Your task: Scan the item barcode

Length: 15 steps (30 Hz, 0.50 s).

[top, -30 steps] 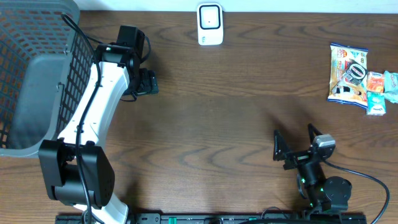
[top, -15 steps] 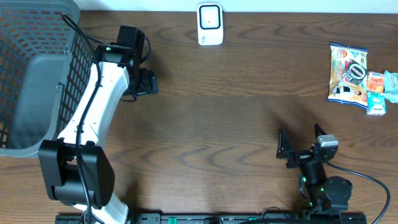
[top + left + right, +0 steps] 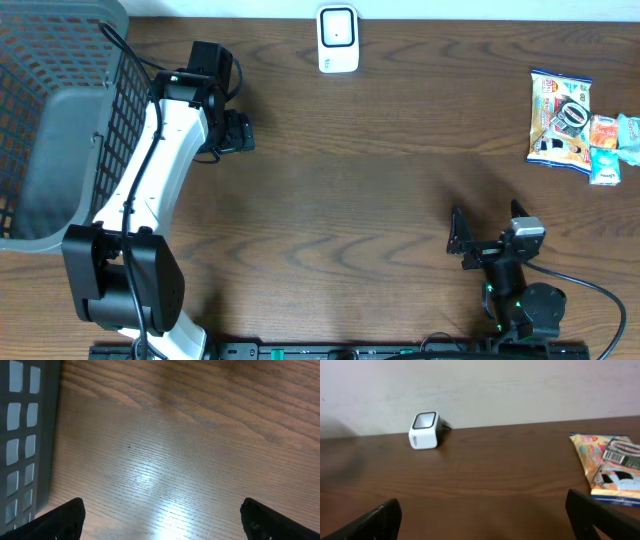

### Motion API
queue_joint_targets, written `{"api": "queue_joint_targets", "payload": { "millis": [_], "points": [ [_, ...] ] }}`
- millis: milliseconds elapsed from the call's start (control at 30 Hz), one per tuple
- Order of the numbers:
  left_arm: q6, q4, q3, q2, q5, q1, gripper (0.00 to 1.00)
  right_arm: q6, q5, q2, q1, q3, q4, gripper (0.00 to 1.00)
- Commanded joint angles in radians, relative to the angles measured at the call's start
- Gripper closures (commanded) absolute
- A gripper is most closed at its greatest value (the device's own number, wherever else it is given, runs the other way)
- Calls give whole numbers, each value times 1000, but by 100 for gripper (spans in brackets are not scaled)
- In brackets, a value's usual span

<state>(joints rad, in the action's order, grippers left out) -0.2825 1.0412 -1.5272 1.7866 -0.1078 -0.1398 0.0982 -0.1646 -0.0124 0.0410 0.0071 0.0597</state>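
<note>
Both pincers are standing spread wide, gripping nothing.
My right gripper (image 3: 485, 228), black fingers fully parted, is hovering low over the dark, grained wooden table (image 3: 380, 200), its arm folded at the near edge, facing the small white boxy scanner (image 3: 425, 430) at the far edge; the glossy printed snack packet (image 3: 558, 118), barcode up, is lying far right. My left gripper (image 3: 160, 520), equally wide, is pointing down beside the grey plastic mesh basket (image 3: 40, 120), white arm stretched forward.

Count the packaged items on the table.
4, all clustered at the table's right edge: a large snack bag, a small orange packet beside it, a teal packet at the frame edge, a blue-green packet below. Overlap may hide more.
</note>
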Motion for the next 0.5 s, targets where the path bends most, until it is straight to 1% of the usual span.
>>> {"api": "queue_joint_targets", "payload": {
  "millis": [0,100,233,467],
  "points": [
    [9,5,1,-2,-10,1,2,-121,-2,7,-3,-1,9,1],
    [9,5,1,-2,-10,1,2,-150,-2,7,-3,-1,9,1],
    [9,5,1,-2,-9,1,2,-146,1,7,-3,-1,10,1],
    [9,5,1,-2,-9,1,2,-72,17,7,-4,-1,11,1]
  ]
}}
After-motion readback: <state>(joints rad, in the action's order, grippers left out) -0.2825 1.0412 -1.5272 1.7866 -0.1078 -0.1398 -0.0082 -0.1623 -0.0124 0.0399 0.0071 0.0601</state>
